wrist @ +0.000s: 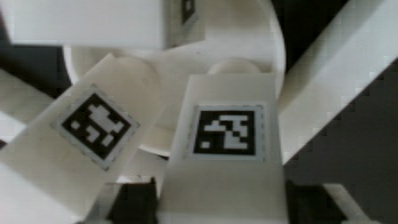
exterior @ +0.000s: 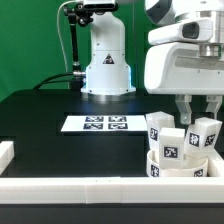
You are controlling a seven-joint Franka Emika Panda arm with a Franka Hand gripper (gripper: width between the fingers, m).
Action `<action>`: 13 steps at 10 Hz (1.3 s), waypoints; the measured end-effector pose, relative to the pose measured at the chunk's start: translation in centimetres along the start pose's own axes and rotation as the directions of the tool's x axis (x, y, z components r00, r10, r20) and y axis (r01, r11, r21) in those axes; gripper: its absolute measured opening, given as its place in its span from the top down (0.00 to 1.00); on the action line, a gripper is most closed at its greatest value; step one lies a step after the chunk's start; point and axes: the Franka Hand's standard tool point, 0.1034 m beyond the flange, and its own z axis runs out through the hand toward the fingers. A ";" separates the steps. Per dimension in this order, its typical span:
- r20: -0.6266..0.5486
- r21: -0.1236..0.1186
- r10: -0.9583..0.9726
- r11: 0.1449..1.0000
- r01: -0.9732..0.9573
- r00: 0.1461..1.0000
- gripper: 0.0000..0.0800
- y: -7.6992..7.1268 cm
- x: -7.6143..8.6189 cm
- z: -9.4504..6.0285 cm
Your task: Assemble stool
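White legs and disc — black-and-white square tags; marker board white, tagged; table black

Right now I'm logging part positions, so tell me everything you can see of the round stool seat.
The round stool seat is a white, plastic-looking shallow disc with a raised rim, carrying a black-and-white tag on its side wall. It rests on the black table near the front white border rail, at the exterior view's right. Three blocky white legs stand up from it, hiding most of its top. The gripper hangs directly above.
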 end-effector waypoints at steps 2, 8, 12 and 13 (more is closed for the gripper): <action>0.000 0.006 0.121 0.993 -0.121 0.993 0.57 0.0 0.0 0.0; -0.004 0.029 0.526 0.850 -0.526 0.850 0.57 -0.6 -0.1 0.1; 0.023 0.039 0.788 0.614 -0.788 0.615 0.57 -0.6 -0.3 0.1; 0.028 0.041 0.819 0.571 -0.820 0.573 0.57 -0.5 -0.4 0.1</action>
